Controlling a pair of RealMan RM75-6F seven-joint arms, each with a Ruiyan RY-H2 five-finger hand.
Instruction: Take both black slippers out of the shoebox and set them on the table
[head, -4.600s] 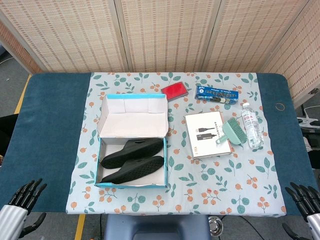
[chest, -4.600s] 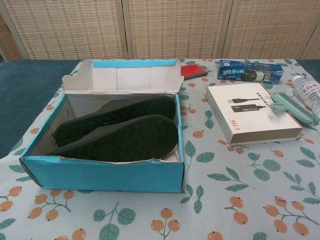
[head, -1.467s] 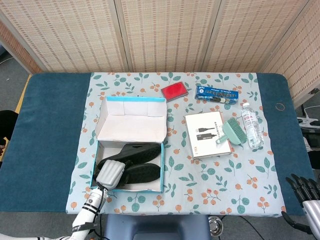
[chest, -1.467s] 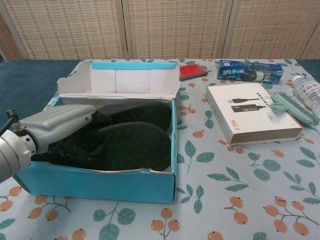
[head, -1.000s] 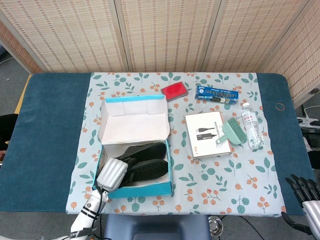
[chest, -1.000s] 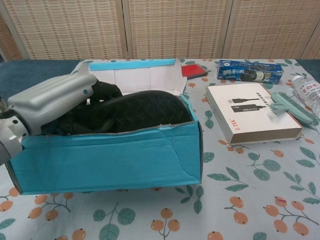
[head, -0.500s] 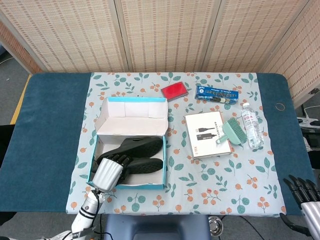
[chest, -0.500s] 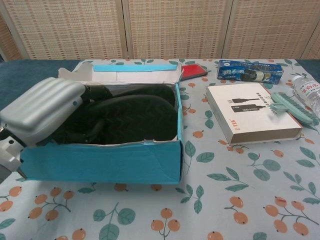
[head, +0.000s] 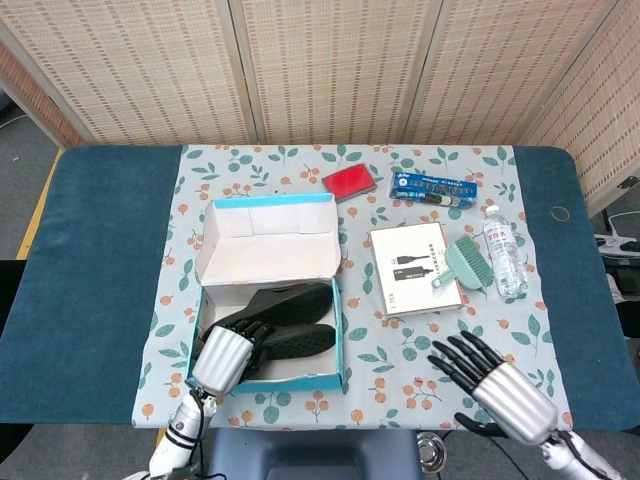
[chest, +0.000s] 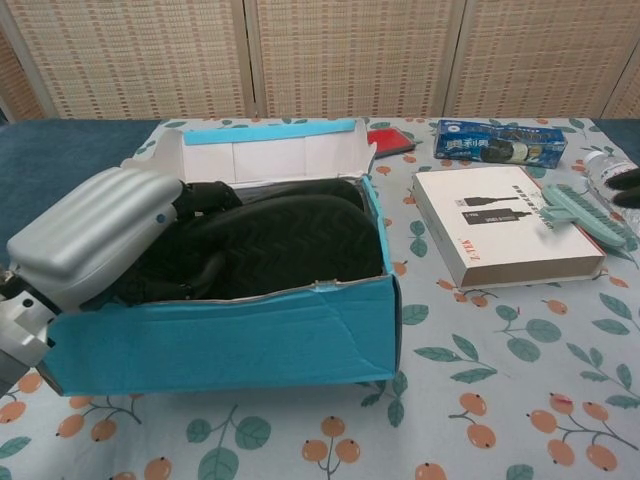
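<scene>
The blue shoebox (head: 300, 378) (chest: 220, 340) stands at the front left of the floral cloth, its lid flap up at the back. Two black slippers (head: 285, 303) (chest: 275, 245) lie inside, soles up in the chest view. My left hand (head: 222, 357) (chest: 90, 235) reaches in over the box's left end, and its dark fingers (head: 250, 332) curl around the end of the nearer slipper (head: 295, 340). The box looks tipped, its front wall raised. My right hand (head: 497, 386) hovers open above the cloth at the front right, fingers spread, holding nothing.
A white booklet box (head: 412, 270) (chest: 505, 235) with a green brush (head: 462, 262) on it lies right of the shoebox. A water bottle (head: 504, 252), a cookie pack (head: 433, 187) and a red pad (head: 349, 182) sit further back. Woven screens stand behind the table.
My right hand has moved left from the edge of the head view to over the cloth at the front right with its fingers spread. The shoebox has shifted and tipped while my left hand keeps hold of the slipper.
</scene>
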